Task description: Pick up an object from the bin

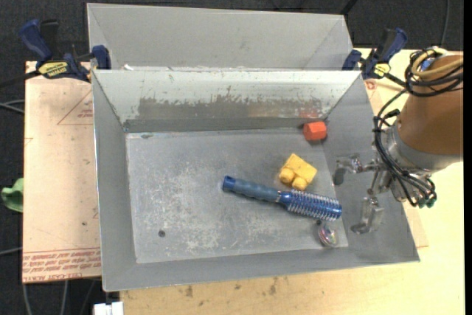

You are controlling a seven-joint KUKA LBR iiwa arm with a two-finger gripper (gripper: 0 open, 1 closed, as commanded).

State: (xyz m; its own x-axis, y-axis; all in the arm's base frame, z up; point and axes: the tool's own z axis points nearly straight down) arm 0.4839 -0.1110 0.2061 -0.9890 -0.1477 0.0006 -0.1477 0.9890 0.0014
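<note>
Gripper (357, 195) hangs wide open, empty, by the right wall of the bin (184, 221). We count four things: one blue brush (284, 197) nearest it, one yellow block (296, 171), one orange cube (316, 130), one small shiny piece (327, 235).

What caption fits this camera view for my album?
Open gripper at the right of the bin, near a blue hairbrush, yellow block and orange cube.

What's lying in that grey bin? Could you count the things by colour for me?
Blue: 1, a hairbrush
Yellow: 1, a lumpy block
Orange-red: 1, a small cube
Shiny, colour unclear: 1, a little round thing by the hairbrush's bristle end
Total: 4
</note>
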